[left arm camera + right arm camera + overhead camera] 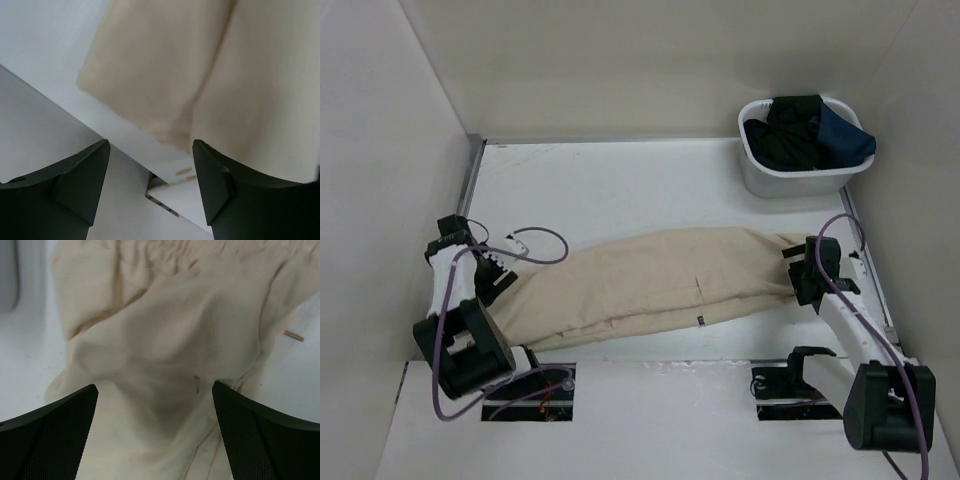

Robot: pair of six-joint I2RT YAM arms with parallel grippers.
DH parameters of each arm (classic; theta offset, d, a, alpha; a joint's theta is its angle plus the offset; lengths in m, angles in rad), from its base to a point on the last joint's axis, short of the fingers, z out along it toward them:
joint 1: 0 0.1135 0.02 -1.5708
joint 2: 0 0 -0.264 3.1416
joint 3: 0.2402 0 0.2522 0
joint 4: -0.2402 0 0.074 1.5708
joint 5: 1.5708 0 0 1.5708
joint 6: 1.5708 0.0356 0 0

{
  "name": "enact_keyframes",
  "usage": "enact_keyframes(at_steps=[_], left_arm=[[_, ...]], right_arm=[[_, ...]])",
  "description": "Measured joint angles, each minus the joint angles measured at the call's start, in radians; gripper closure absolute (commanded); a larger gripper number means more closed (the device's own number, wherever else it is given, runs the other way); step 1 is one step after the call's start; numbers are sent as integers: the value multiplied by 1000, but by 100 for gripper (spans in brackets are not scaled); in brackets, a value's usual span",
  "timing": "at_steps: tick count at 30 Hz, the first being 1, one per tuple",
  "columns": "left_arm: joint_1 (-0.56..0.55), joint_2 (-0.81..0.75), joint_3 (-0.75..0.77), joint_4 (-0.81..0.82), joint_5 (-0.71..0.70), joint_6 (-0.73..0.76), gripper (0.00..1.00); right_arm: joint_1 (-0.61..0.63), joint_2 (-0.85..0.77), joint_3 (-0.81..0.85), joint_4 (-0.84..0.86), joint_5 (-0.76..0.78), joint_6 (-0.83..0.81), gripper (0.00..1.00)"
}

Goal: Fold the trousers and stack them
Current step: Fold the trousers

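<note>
- Beige cotton trousers point(660, 285) lie stretched across the table point(620, 190). They run from near the left near corner towards the middle of the right edge, with the legs apparently laid one on the other.
- A small dark label point(701, 319) shows on the near hem line, about midway along.
- The left gripper point(495, 270) sits at the cuff end. Its wrist view shows the jaws spread with nothing between them, and the cuffs lie just beyond the fingertips point(102, 150).
- The right gripper point(805, 275) sits at the waist end. Its wrist view shows the jaws wide apart over the gathered waistband, which is not clasped.
- Step in hand, as judged: the lengthwise fold looks done and the crosswise fold is not yet begun, nor is the stacking.
- The next move likely calls for each gripper to close on both layers at its own end. One end would then be carried over to the other without dragging the lower layer.
- Edges: the near side of the trousers runs close to the near edge of the table, so there is little margin there. The left arm stands close to the left wall.
- Open room: bare tabletop lies between the trousers and the far edge.
- A white basket point(760, 180) stands in the far right corner holding a black garment point(790, 135) and a navy garment point(845, 140). It is apart from the trousers, though near the right arm's reach.
- Risk, as judged: the purple cable point(545, 240) lies by the cuffs and could snag.
</note>
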Motion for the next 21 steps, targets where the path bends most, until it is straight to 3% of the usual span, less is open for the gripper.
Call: enact_keyframes(at_steps=[8, 9, 11, 13, 15, 17, 19, 21], left_arm=[[-27, 369, 128, 290, -76, -38, 41], [-31, 407, 141, 315, -80, -37, 44], [-44, 441, 157, 336, -98, -37, 61], [-68, 451, 157, 378, -96, -31, 81], [-98, 472, 160, 415, -103, -29, 90], [-125, 497, 177, 457, -115, -31, 91], [-149, 538, 215, 516, -124, -44, 80], [-168, 586, 272, 584, -132, -73, 60]], right_arm=[[6, 231, 60, 71, 9, 114, 0], [6, 256, 74, 81, 10, 119, 4], [6, 291, 91, 106, 10, 127, 16], [-3, 317, 93, 137, 7, 133, 32], [-24, 341, 93, 164, -3, 136, 50], [-50, 369, 90, 196, -20, 140, 65], [-72, 383, 80, 230, -33, 151, 61], [-82, 385, 77, 256, -43, 154, 56]])
